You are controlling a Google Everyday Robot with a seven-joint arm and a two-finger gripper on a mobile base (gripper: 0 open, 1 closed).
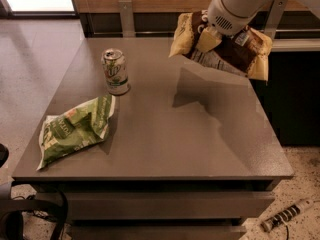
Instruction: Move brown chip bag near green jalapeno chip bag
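My gripper (pixel 210 36) is shut on the brown chip bag (pixel 245 51) and holds it in the air above the table's far right part. The bag hangs tilted, with yellow ends, a dark brown middle and a pale underside showing. Its shadow falls on the tabletop below. The green jalapeno chip bag (pixel 75 129) lies flat at the table's front left, far from the gripper.
A green-and-white soda can (pixel 115 71) stands upright on the grey table (pixel 200 144), behind the green bag. A wooden wall and a metal rail run along the back. A power strip (pixel 287 216) lies on the floor at the lower right.
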